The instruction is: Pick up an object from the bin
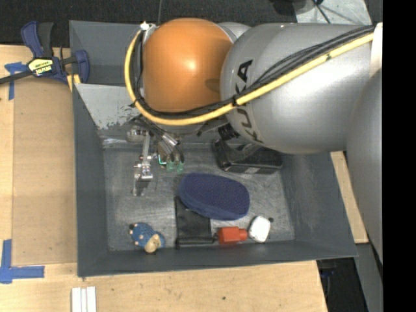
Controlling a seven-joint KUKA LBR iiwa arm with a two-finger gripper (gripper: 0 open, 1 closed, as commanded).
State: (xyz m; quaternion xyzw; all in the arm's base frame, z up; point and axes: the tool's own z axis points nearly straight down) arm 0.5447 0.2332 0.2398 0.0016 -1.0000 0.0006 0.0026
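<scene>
My gripper (156, 168) hangs under the orange wrist cover over the left middle of the bin floor. Its two fingers stand apart, open, with bare floor between them. One metal fingertip (140, 182) points down to the left; the other (171, 161) carries a small green part. A dark blue oval pad (214, 195) lies just to the right of the fingers, apart from them. Below it lies a flat black piece (192, 229). Near the front wall sits a small blue and tan toy figure (144, 237).
A red and white object (246, 232) lies by the front wall to the right of the black piece. A black box (250, 158) rests at the right, partly under the arm. The arm and orange cover hide the back of the bin.
</scene>
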